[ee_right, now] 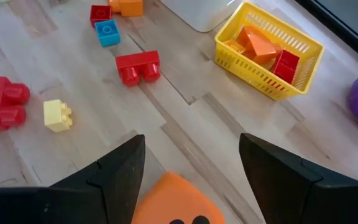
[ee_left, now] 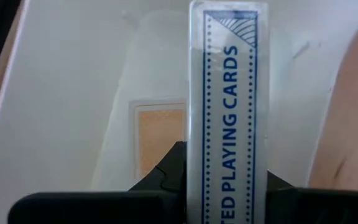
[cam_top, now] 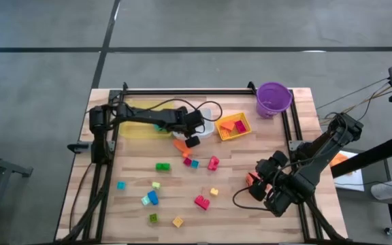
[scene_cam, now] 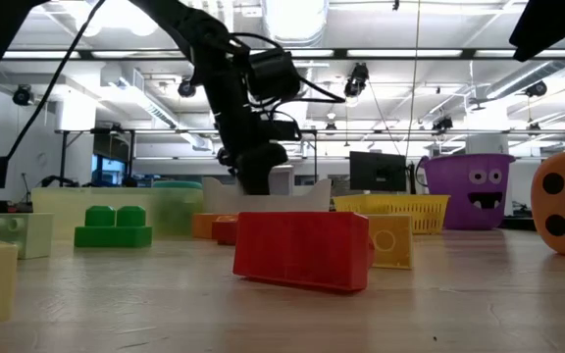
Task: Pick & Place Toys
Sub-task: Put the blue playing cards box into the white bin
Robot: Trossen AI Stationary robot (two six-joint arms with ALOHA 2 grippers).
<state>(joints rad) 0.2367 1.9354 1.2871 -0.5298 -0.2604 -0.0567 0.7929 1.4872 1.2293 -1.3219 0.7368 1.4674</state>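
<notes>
One blue card box (ee_left: 229,118) clamped in left tool (cam_top: 192,131) above white tray (cam_top: 206,127); right tool (ee_right: 191,180) open over orange die (ee_right: 169,202)

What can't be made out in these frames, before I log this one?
- Playing card box held by the left gripper: its bottom and the print's first word are cut off by the left wrist view's lower edge.
- White tray: its contents are hidden in the high view by the left arm.
- Orange die: mostly cut off by the right wrist view's edge, between the right gripper's open fingers.
</notes>
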